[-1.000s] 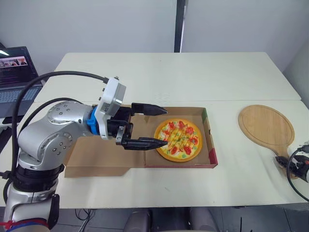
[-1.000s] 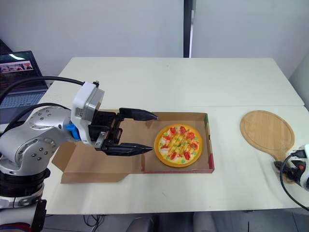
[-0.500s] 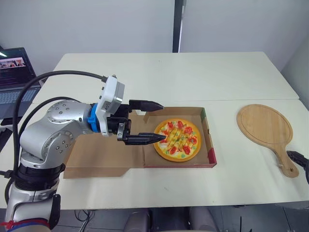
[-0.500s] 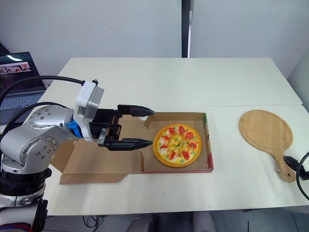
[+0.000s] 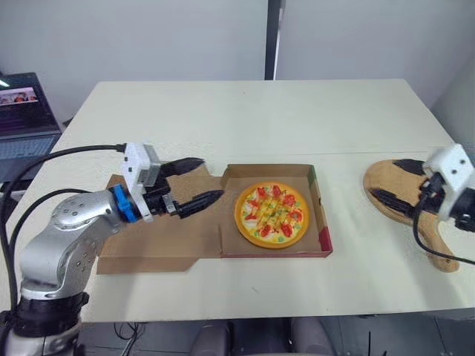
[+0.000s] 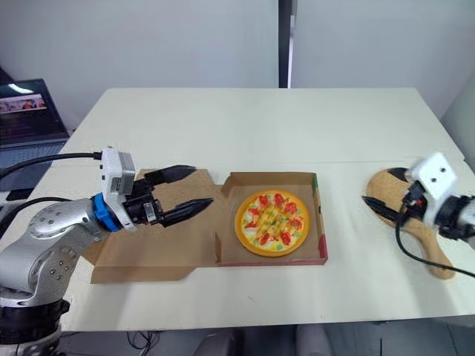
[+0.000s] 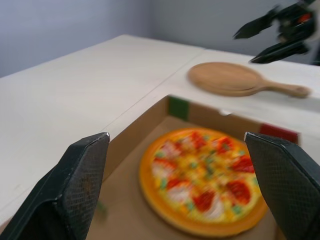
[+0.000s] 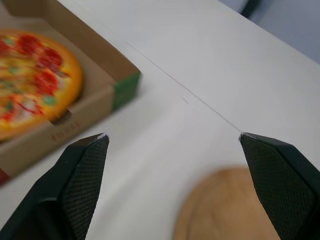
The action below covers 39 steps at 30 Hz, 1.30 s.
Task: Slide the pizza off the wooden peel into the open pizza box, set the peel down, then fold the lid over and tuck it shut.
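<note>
Cream table (image 5: 245, 119): cardboard lid (image 5: 159, 239) lying flat, unfolded, left of pizza box (image 5: 321, 222); pizza (image 5: 272, 215) inside box. Left gripper (image 5: 211, 178) above lid, fingers spread, empty. Right gripper (image 5: 384, 177) over peel (image 7: 230, 77) head, fingers apart, empty; peel flat on table, right of box. Laptop (image 5: 26, 119) far left.

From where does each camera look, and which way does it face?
Eye views: from the head, forward and down over the table; left gripper above the box lid, right gripper above the peel.
Left wrist view: between its open fingers, toward the pizza; peel and right gripper beyond.
Right wrist view: between its open fingers, down at table, pizza box corner, peel edge.
Shared: both wrist views show pizza, pizza box, peel.
</note>
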Motion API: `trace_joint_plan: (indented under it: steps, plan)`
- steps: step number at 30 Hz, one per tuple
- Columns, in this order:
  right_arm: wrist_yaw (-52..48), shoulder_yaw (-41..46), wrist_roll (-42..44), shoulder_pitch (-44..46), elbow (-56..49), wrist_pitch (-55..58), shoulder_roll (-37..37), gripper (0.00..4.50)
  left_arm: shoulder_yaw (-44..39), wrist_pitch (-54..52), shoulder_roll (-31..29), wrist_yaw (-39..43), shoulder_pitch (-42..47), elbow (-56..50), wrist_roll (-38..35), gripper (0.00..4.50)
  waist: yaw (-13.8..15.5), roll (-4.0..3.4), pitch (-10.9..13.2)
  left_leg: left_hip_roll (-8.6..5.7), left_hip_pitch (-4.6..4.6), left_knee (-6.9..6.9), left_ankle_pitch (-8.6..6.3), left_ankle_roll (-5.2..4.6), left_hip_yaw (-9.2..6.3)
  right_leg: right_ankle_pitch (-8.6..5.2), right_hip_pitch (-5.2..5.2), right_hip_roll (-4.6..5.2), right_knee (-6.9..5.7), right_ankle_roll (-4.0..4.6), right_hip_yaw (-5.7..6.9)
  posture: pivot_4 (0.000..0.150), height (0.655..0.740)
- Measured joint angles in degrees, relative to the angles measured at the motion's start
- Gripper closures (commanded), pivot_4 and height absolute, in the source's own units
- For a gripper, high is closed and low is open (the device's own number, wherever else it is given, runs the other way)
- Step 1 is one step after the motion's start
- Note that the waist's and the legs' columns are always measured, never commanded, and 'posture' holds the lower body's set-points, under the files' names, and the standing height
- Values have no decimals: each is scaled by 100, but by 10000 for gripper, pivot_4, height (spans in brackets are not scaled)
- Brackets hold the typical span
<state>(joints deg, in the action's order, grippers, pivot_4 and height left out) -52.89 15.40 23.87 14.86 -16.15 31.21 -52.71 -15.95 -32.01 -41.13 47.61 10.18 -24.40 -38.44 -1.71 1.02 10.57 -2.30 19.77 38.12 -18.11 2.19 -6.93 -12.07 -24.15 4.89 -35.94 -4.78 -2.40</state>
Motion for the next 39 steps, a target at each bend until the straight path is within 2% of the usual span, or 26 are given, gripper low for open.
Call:
trace_joint_plan:
  steps: [5, 10, 13, 16, 18, 23, 32, 39]
  plan:
    - [-742, -1044, -1, 1160, 228, -150, 2, 161, -608, 29, 101, -339, -1037, -292, 21, 0, 24, 4, 2, -1, 4, -1, -1, -2, -7, 0, 0, 3, 4, 0, 9, 1500, 7400]
    - [-1339, -1803, 79, 2147, 538, -72, 343, 161, -1478, -256, 411, -546, -2344, -702, -593, 0, 7, 5, 3, 1, 3, -4, -2, -2, -8, 0, -3, 4, 3, 1, 10, 1500, 7400]
    - [-1644, -2137, 79, 2584, 788, -63, 501, 161, -2145, -696, 683, -907, -3084, -860, -1555, 0, 6, 5, 3, 2, 3, -3, -2, -3, -9, -1, -3, 4, 1, 1, 11, 1500, 7400]
    - [-1875, -2394, 23, 2911, 967, -69, 683, 161, -2777, -1223, 904, -1536, -3873, -839, -3143, 0, 13, 5, 3, 2, 4, -2, -3, -3, -13, -1, -2, 7, 3, 2, 13, 1500, 7400]
    - [-1978, -2479, 14, 3029, 1039, -58, 796, 161, -3058, -1401, 1065, -1924, -4366, -794, -3948, 0, 16, 6, 3, 1, 3, -2, -3, -3, -13, -1, -2, 8, 2, 2, 13, 1500, 7400]
    - [-2206, -2599, 51, 3270, 1048, -2, 972, 161, -3182, -1510, 1461, -2664, -5333, -589, -5216, 0, 21, 6, 3, 0, 3, -2, -3, -3, -12, -4, -1, 9, 2, 5, 14, 1500, 7400]
    - [-2333, -2638, 221, 3566, 950, 208, 1268, 161, -2740, -1254, 1738, -3879, -5368, -171, -6428, 0, 16, 6, 3, 1, 2, -3, -3, -2, -10, -7, -4, 6, 1, 11, 14, 1500, 7400]
    - [-2381, -2745, 216, 3760, 875, 282, 1364, 161, -2247, -1069, 1952, -4411, -5135, 18, -6553, 0, 27, 7, 2, 0, 2, -3, -3, -1, -10, -7, -2, 6, 2, 11, 16, 1500, 7400]
